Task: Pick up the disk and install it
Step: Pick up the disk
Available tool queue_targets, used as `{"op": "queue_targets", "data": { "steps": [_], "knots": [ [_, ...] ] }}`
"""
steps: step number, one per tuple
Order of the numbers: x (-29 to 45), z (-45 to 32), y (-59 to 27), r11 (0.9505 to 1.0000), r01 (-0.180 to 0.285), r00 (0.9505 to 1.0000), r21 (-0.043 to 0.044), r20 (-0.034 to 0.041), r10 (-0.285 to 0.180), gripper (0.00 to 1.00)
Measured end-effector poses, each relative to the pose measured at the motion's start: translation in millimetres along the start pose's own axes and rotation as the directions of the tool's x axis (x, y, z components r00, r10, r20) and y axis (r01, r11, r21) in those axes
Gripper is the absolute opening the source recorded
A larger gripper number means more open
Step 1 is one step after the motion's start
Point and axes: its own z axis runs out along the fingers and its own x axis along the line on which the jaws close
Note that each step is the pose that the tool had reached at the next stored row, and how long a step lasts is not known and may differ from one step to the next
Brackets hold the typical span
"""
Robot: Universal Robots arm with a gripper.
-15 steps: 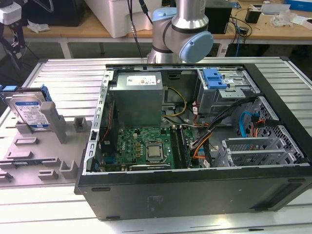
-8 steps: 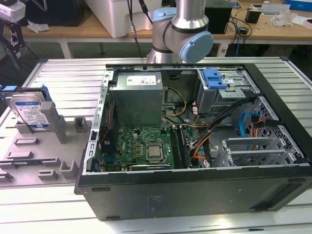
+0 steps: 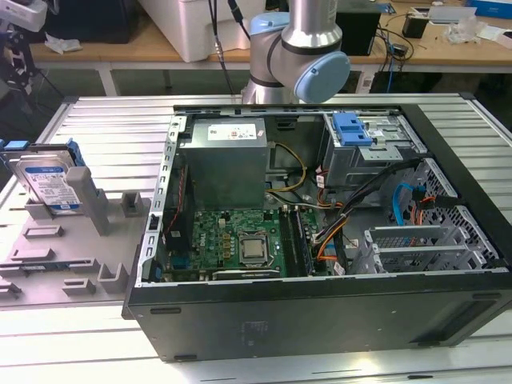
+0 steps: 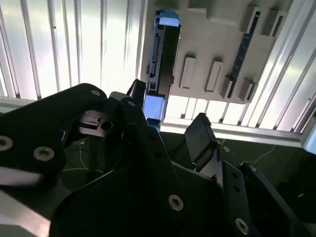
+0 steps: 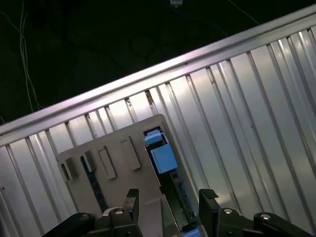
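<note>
Exterior view has the disk [image 3: 50, 182] standing on edge in a slot of the grey holder plate [image 3: 48, 256], which lies on the ribbed metal table [image 3: 112, 128] at the exterior view's left, just beside the open computer case [image 3: 320, 312]. Seen in the first wrist view, the gripper [image 5: 170, 200] hangs above the disk, clear of it, its fingers [image 5: 131, 205] spread apart and holding nothing
</note>
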Motion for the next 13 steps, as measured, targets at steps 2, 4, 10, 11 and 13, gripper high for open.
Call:
{"op": "queue_targets", "data": {
  "steps": [2,4,10,11,13],
  "knots": [
    [-0.2,0.4,0.1,0.9994,0.036,0.9994,0.0007,0.0003,-0.036,0.60],
    [-0.8,0.8,0.3,0.9953,0.097,0.9953,0.0016,0.0005,-0.097,0.60],
    [-3.0,1.9,1.2,0.9605,0.278,0.9605,0.0050,-0.0017,-0.278,0.60],
    [-2.9,1.9,1.2,0.9597,0.281,0.9597,0.0051,-0.0029,-0.281,0.60],
    [-3.0,1.8,1.2,0.9597,0.281,0.9597,0.0050,-0.0030,-0.281,0.60]
  ]
}}
